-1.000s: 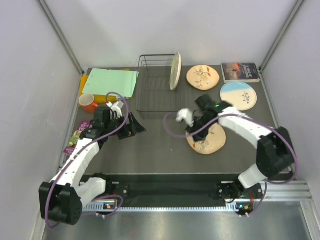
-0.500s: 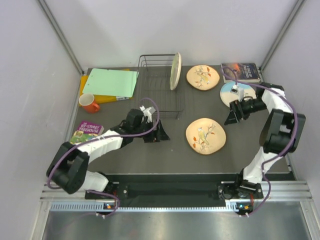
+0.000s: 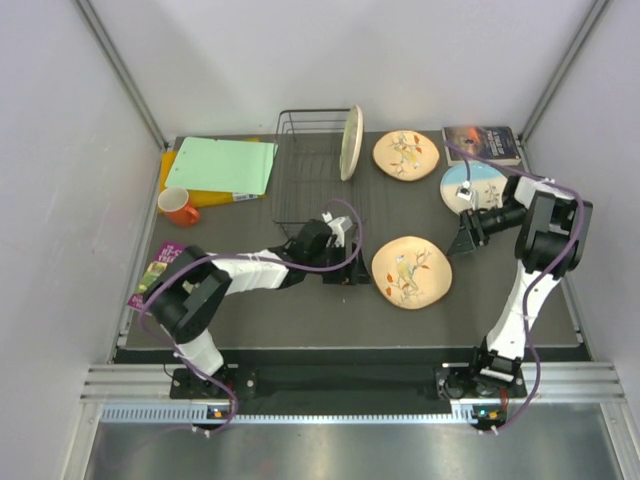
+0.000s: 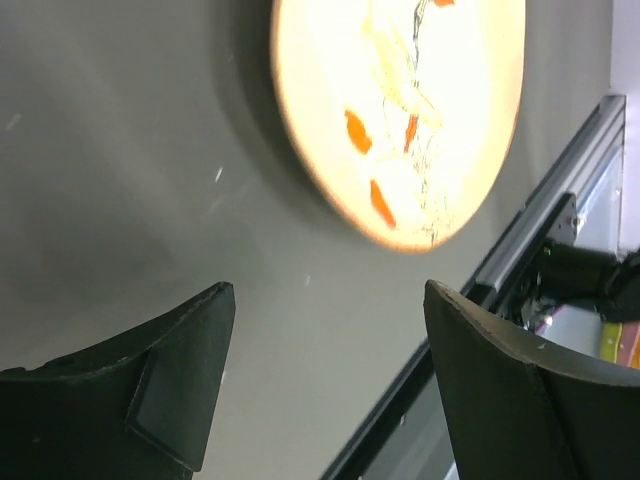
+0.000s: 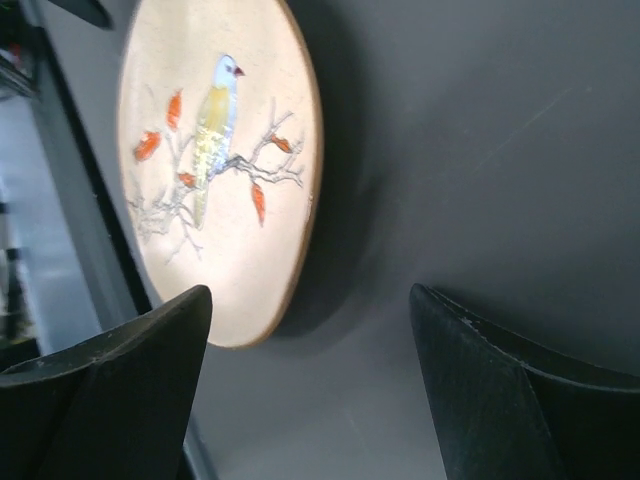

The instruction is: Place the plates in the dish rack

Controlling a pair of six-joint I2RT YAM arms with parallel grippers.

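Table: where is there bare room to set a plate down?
Bare: the strip between the near bird plate and the near edge, and the patch between the mug and the left arm. Crowded: far right, around the blue plate, book and right gripper.

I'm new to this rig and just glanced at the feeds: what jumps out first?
A peach-tan round plate with a bird-and-leaf pattern lies flat on the table, with the open left gripper and open right gripper flanking it. Behind, a plain cream plate stands on edge in the black wire dish rack.
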